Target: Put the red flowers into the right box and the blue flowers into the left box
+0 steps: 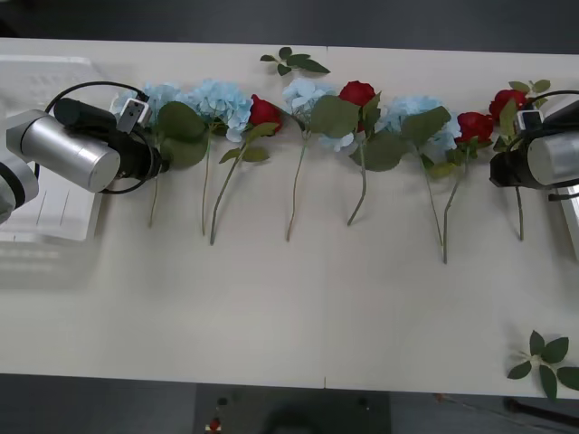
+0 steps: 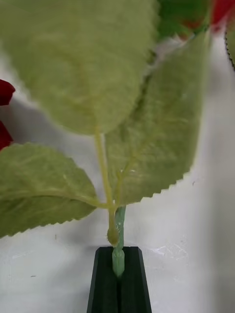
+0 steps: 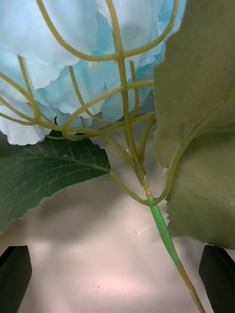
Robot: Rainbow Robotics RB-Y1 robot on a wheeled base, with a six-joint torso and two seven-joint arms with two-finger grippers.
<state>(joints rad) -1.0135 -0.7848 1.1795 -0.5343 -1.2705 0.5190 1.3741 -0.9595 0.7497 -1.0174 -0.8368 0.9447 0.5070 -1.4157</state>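
Note:
Red flowers [image 1: 357, 92] and blue flowers [image 1: 222, 99] lie in a row across the table, blooms toward the far side. My right gripper [image 1: 496, 169] is at the rightmost red rose [image 1: 508, 99]. In the right wrist view its black fingers [image 2: 105, 283] are shut on that rose's green stem [image 2: 119, 220], just below the leaves. My left gripper [image 1: 161, 163] stands open over the leftmost blue flower [image 1: 161, 95], and that flower's stem [image 3: 164, 234] runs between the spread fingers [image 3: 14, 274]. The left box [image 1: 54, 72] lies behind the left arm. A thin rim of the right box [image 1: 572, 226] shows at the right edge.
A loose leaf sprig [image 1: 294, 61] lies at the far side behind the row, and another [image 1: 545, 357] sits near the front right corner. The near half of the table [image 1: 271, 316] is bare. The flowers overlap one another's leaves.

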